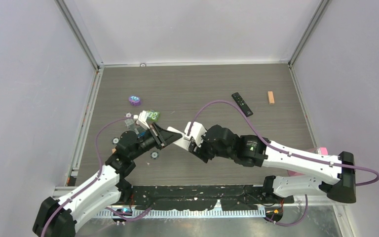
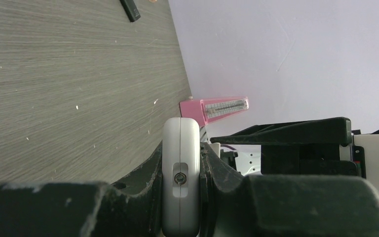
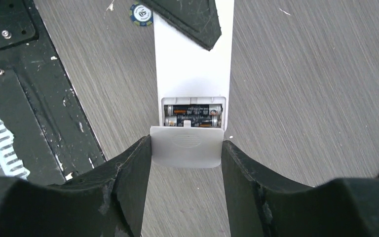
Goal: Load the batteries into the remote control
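A white remote control (image 1: 180, 139) is held above the table between both arms. My left gripper (image 1: 164, 137) is shut on its broad faces, which shows end-on in the left wrist view: the remote (image 2: 180, 168) is pinched between the gripper (image 2: 180, 182) fingers. In the right wrist view the remote (image 3: 192, 74) lies back up with its compartment uncovered. Two batteries (image 3: 192, 115) lie side by side inside it. My right gripper (image 3: 186, 153) is shut on the sides of the grey battery cover (image 3: 186, 147), which sits at the compartment's near edge. The left finger (image 3: 187, 17) overlaps the remote's far end.
A black remote (image 1: 242, 104) and a wooden block (image 1: 271, 97) lie at the back right. A purple round piece (image 1: 134, 100), a green and clear box (image 1: 150, 117) and small discs (image 1: 154, 155) sit to the left. A pink object (image 1: 322, 150) is at the right edge.
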Controlling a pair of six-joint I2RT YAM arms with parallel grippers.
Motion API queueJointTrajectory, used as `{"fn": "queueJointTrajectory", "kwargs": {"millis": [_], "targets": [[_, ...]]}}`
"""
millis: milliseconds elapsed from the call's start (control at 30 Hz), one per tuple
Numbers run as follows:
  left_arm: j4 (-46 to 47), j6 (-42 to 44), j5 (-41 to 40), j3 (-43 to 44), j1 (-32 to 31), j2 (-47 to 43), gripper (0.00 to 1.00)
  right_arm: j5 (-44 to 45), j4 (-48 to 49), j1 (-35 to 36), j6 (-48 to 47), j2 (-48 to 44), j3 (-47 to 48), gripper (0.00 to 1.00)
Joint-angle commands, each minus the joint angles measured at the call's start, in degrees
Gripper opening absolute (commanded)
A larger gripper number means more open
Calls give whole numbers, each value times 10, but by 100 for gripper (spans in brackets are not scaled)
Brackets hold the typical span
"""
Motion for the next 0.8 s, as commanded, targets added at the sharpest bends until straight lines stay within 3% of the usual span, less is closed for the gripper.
{"fn": "queueJointTrajectory", "kwargs": {"millis": [0, 767], "targets": [[39, 16, -13, 0, -2, -15, 0, 28, 32, 4, 13, 20, 41, 30], [44, -30, 24, 8, -3, -30, 0, 28, 27, -3, -1, 64, 56, 35]]}}
